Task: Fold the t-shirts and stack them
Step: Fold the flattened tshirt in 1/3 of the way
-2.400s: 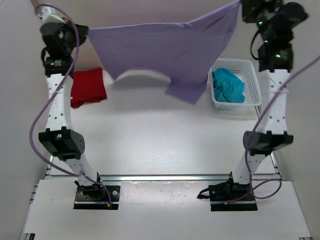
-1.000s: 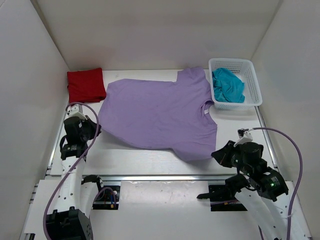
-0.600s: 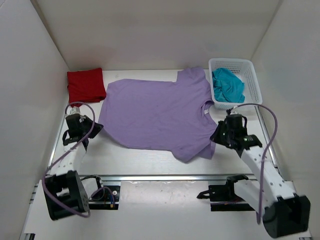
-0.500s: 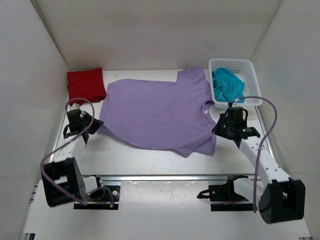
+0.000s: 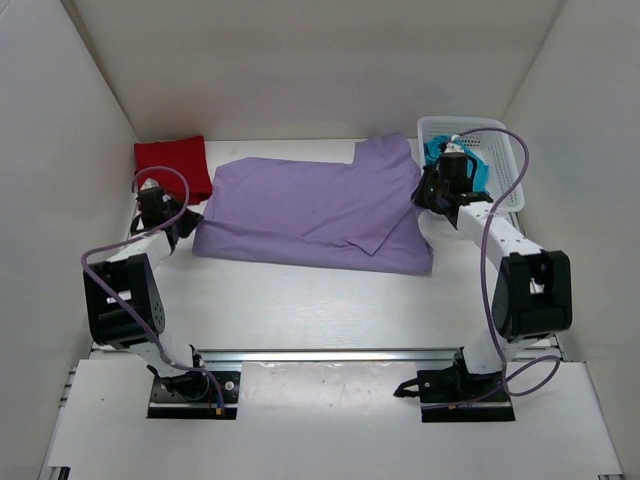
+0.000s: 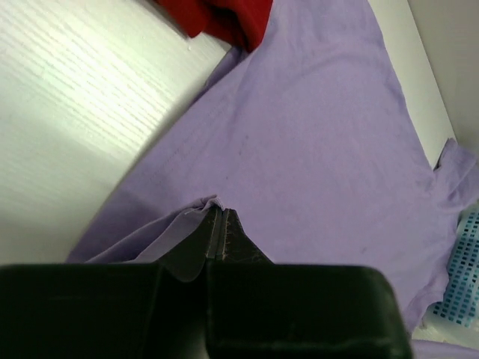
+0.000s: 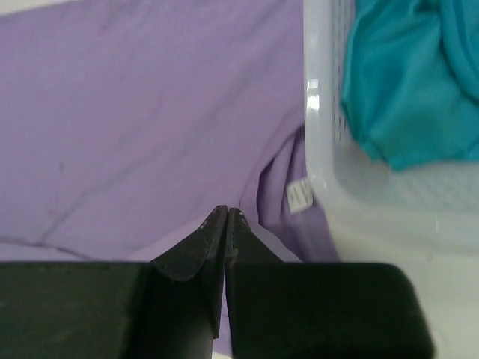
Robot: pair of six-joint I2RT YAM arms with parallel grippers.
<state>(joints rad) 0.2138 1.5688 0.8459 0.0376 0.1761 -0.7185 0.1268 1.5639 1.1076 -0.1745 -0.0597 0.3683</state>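
Observation:
The lavender t-shirt lies across the middle of the table, its near part folded over onto its far part. My left gripper is shut on the shirt's left edge; in the left wrist view cloth is pinched between the tips. My right gripper is shut on the shirt's right side by the neck, next to the basket. The red t-shirt lies folded at the far left. The teal t-shirt lies crumpled in the basket.
A white mesh basket stands at the far right, its wall close to my right fingers. A small white label shows on the lavender shirt's neck. White walls enclose the table on three sides.
Both grippers carried the lavender shirt's near edge away from the bases, folding the shirt partway. The shirt had been held up high, then spread flat.

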